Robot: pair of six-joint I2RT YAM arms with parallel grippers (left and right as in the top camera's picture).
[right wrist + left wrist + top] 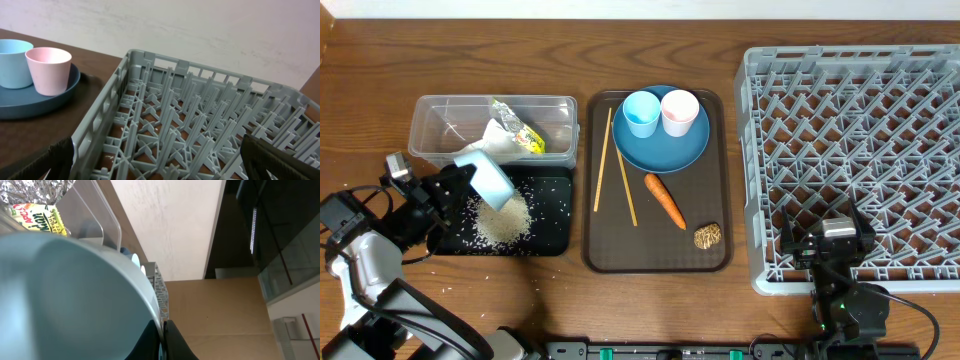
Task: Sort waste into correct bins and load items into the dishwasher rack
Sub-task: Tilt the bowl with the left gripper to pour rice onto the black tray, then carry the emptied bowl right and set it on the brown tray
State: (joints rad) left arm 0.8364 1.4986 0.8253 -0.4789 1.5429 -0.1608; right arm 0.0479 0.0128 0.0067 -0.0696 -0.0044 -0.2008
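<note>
My left gripper (pixel 463 186) is shut on the rim of the white-inside bowl (pixel 494 180) and holds it tipped over the black tray (pixel 555 235). A heap of rice grains (pixel 503 222) lies on that tray. In the left wrist view the bowl (pixel 65 295) fills the lower left of the frame, with my fingers (pixel 162 340) pinching its rim. The clear tub (pixel 430 120) holds the crumpled silver foil (pixel 498 135) and the snack wrapper (pixel 525 135). The blue plate (pixel 665 150) carries the light-blue cup (pixel 641 113) and the pink cup (pixel 679 111). My right gripper (pixel 830 245) is open and empty over the rack (pixel 880 100).
The dark brown serving tray (pixel 610 250) holds the plate, the chopsticks (pixel 603 160), the carrot (pixel 665 200) and the brown food piece (pixel 708 236). Loose rice grains lie scattered on the black tray. The right wrist view shows the rack's pegs (pixel 190 115) and both cups.
</note>
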